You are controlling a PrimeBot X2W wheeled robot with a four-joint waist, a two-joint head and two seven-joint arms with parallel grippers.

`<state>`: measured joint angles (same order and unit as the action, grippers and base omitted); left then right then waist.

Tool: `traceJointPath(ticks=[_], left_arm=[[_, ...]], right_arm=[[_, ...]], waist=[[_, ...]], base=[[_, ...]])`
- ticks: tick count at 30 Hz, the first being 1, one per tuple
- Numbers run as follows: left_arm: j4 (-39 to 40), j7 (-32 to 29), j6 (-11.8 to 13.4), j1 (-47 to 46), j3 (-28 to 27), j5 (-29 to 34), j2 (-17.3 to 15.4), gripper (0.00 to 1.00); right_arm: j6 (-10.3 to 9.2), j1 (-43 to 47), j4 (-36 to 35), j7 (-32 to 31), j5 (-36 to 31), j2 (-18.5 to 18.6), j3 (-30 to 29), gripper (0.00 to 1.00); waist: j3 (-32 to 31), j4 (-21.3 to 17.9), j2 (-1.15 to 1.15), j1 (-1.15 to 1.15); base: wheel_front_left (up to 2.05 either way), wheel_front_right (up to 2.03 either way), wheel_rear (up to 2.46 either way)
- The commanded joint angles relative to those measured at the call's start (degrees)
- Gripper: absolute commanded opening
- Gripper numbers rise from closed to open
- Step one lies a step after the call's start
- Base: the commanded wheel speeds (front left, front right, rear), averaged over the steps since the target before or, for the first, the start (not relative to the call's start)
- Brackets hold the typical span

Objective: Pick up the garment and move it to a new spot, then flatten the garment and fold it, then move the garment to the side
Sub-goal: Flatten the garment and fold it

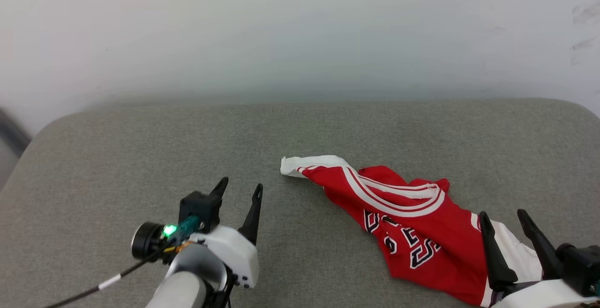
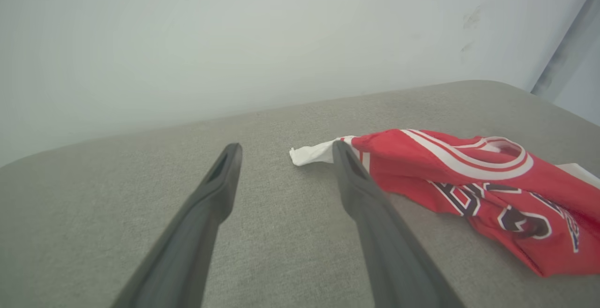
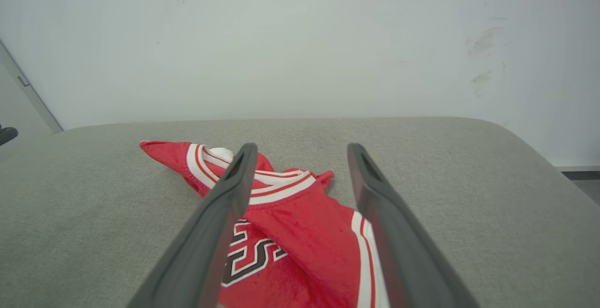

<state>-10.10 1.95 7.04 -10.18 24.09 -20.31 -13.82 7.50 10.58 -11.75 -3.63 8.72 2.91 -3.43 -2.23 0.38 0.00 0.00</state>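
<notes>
The red jersey garment (image 1: 417,233) lies crumpled on the grey cushioned surface (image 1: 140,158), right of centre, with black white-outlined letters showing and a white sleeve pointing left. My left gripper (image 1: 240,187) stands open to the left of it, nothing between its fingers. In the left wrist view the garment (image 2: 468,176) sits right of my open left gripper (image 2: 286,147). My right gripper (image 1: 504,215) is open at the lower right, over the garment's right part. The right wrist view has the garment (image 3: 300,223) beneath and between the open right gripper (image 3: 302,147) fingers.
A pale wall (image 1: 300,31) rises behind the cushioned surface. The surface's rounded corners (image 1: 51,127) drop off at the far left and far right. Bare grey fabric spreads across the left half and behind the garment.
</notes>
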Motion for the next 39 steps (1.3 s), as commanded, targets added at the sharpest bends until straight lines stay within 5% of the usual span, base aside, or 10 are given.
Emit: traceJointPath(ticks=[1, 14, 20, 25, 26, 27, 28, 29, 39], left_arm=[[-0.6, -1.3, -0.7, -2.2, 0.6, 0.5, -0.1, 1.0], [-11.7, -24.5, -13.1, -23.2, 8.3, -1.9, -3.0, 1.0], [-13.4, -33.7, -14.4, -27.8, 15.4, -6.1, -7.0, 1.0], [-13.6, -34.9, -14.4, -31.5, 20.7, -10.2, -10.8, 1.0], [-13.8, -34.6, -14.5, -32.2, 21.4, -10.1, -11.2, 0.84], [-14.2, -34.4, -14.5, -32.7, 21.9, -10.4, -11.6, 0.5], [-14.6, -34.1, -14.5, -33.2, 22.4, -10.9, -11.7, 0.34], [-14.8, -33.4, -14.5, -33.8, 22.7, -10.9, -11.9, 0.0], [-18.3, -30.9, -13.6, -34.3, 22.9, -13.1, -11.0, 0.0]], right_arm=[[-0.02, -0.2, -0.6, -0.4, -0.1, 0.0, 0.4, 1.0], [-0.02, -3.3, -1.7, -1.8, -0.5, 0.0, 3.3, 1.0], [-0.02, -4.7, 0.1, -0.7, 1.2, -0.1, 4.3, 1.0], [-0.02, -6.2, 1.3, 0.7, 2.1, 0.0, 5.0, 1.0], [-0.02, -6.5, 1.6, 0.8, 2.4, 0.0, 5.1, 1.0], [-0.02, -6.8, 1.8, 0.9, 2.4, 0.0, 5.1, 1.0], [-0.02, -7.1, 1.8, 1.1, 2.5, 0.0, 5.2, 1.0], [-0.02, -7.2, 2.0, 1.2, 2.6, 0.0, 5.1, 1.0], [-0.02, -7.2, 3.0, 1.6, 3.0, 0.0, 3.9, 1.0]], waist=[[0.8, -0.8, 0.0, 0.0], [8.0, -7.7, 0.0, 0.0], [10.6, -10.4, 0.0, 0.0], [12.7, -12.1, 0.0, 0.0], [13.0, -12.3, 0.0, 0.0], [13.3, -12.5, 0.0, 0.0], [13.5, -12.6, 0.0, 0.0], [13.7, -12.8, 0.0, 0.0], [13.0, -11.2, 0.0, 0.0]], base=[[0.0, 0.0, 0.0], [0.0, 0.0, 0.0], [0.0, 0.0, 0.0], [0.0, 0.0, 0.0], [0.0, 0.0, 0.0], [0.0, 0.0, 0.0], [0.0, 0.0, 0.0], [0.0, 0.0, 0.0], [0.0, 0.0, 0.0]])
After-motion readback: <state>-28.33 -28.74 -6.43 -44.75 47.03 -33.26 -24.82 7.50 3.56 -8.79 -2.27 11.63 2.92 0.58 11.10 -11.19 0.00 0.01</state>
